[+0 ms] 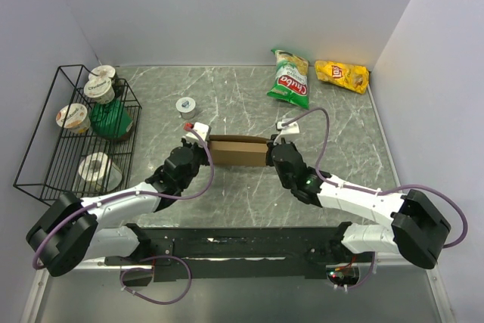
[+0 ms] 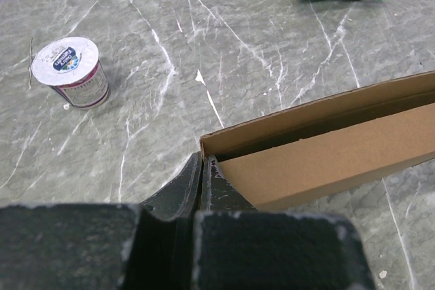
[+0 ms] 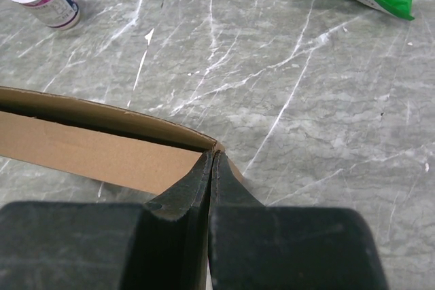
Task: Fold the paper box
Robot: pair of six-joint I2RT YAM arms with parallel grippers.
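Observation:
The brown paper box point(image 1: 238, 150) stands mid-table as a long, narrow, partly folded shape between my two grippers. My left gripper point(image 1: 198, 149) is shut on the box's left end wall; in the left wrist view the fingertips point(image 2: 202, 162) pinch the cardboard edge of the box point(image 2: 326, 147). My right gripper point(image 1: 274, 150) is shut on the box's right end; in the right wrist view its fingers point(image 3: 212, 161) clamp the corner of the box point(image 3: 95, 147). The box's open top shows a dark slot between two long walls.
A black wire rack point(image 1: 76, 130) with yogurt cups and a green item stands at the left. A yogurt cup point(image 1: 186, 106) sits behind the box. A green snack bag point(image 1: 290, 78) and a yellow snack bag point(image 1: 342, 75) lie at the back right.

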